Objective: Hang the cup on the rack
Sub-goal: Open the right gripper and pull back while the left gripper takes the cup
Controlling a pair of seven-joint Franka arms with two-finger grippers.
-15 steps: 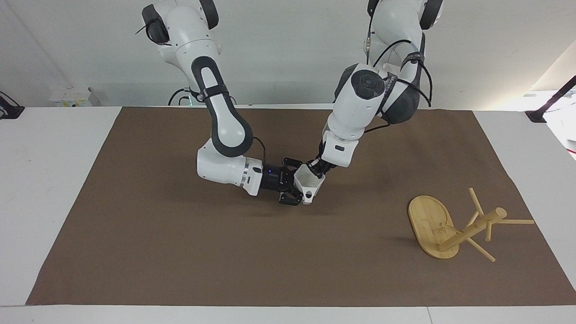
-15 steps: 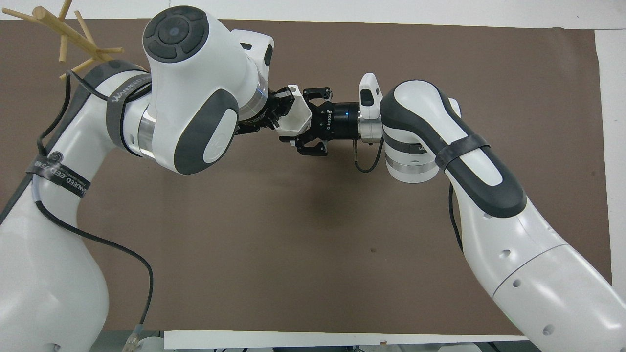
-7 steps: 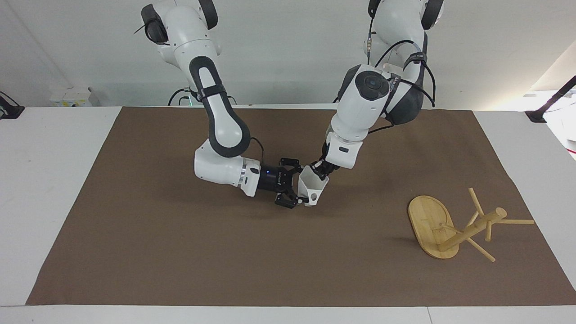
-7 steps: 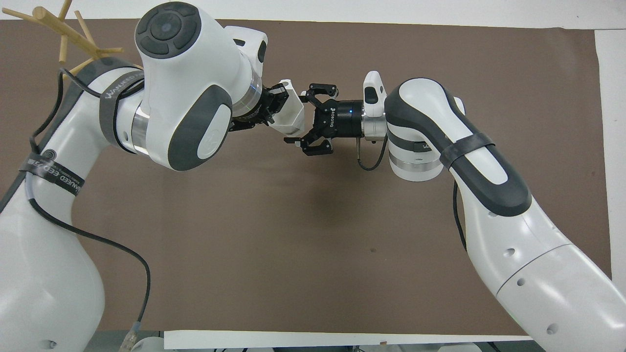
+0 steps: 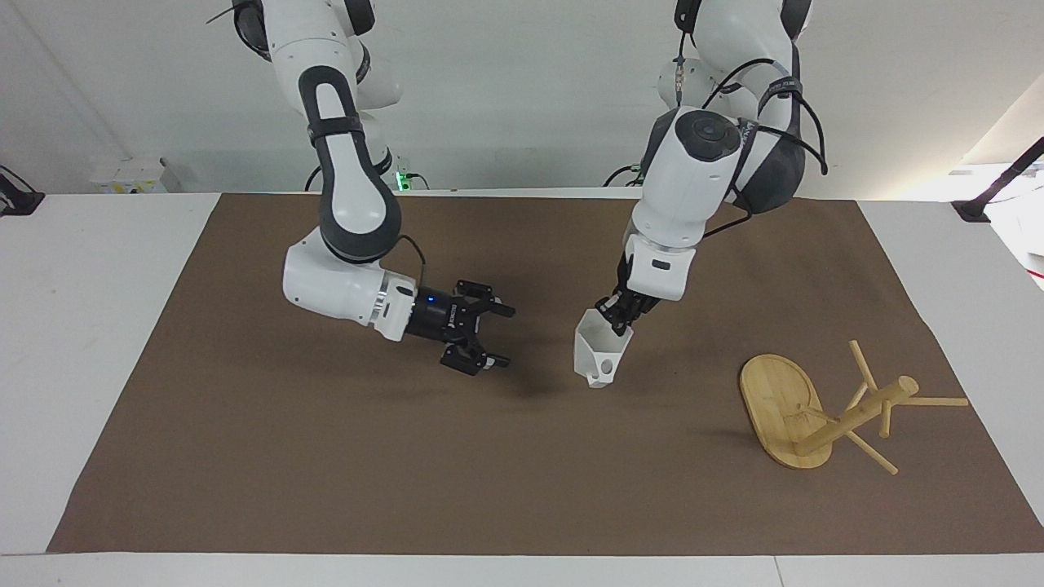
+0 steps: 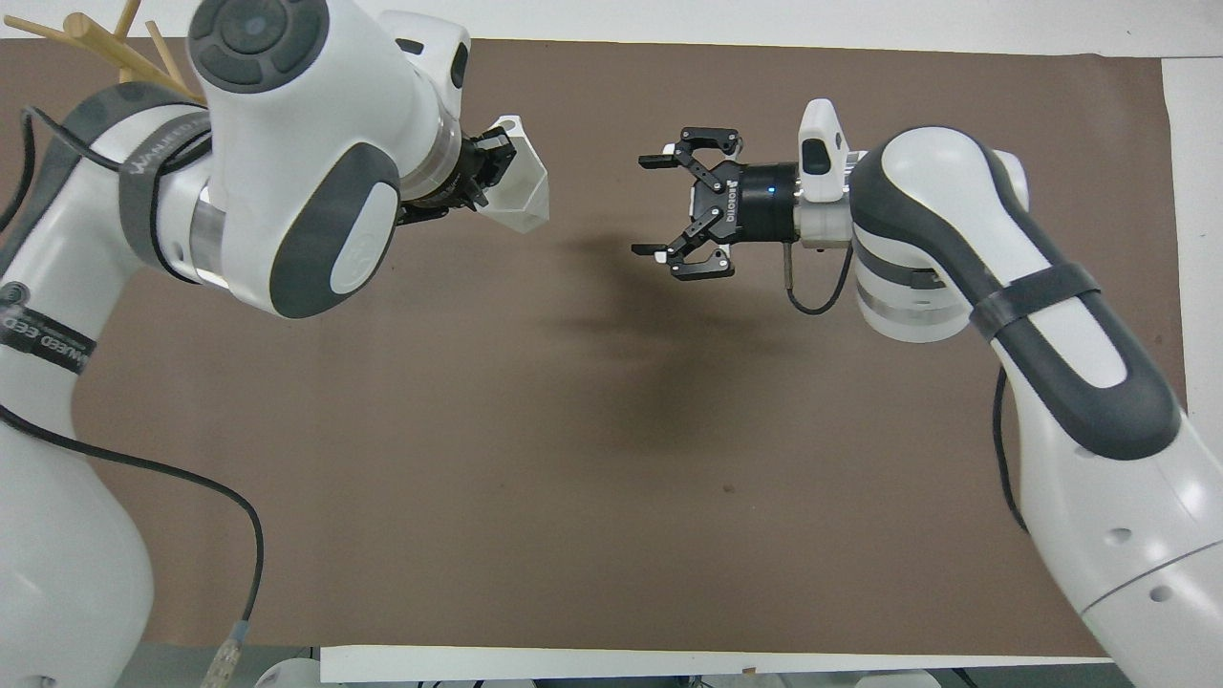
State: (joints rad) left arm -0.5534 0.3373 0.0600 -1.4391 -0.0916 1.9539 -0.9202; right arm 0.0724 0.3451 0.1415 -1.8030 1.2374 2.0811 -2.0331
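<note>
My left gripper is shut on the rim of the white faceted cup. It holds the cup tilted above the brown mat, the boxy handle low; in the overhead view the cup sticks out past the left gripper. My right gripper hangs open and empty over the mat's middle, a clear gap away from the cup, its fingers pointing toward it. The bamboo rack stands upright at the left arm's end of the mat, oval base down flat. Only its pegs show in the overhead view.
A brown mat covers most of the white table. A black clamp and some small items sit at the table's corners near the robots.
The right gripper let go of the cup and drew back toward its own end of the table. The left gripper carried the cup toward the rack.
</note>
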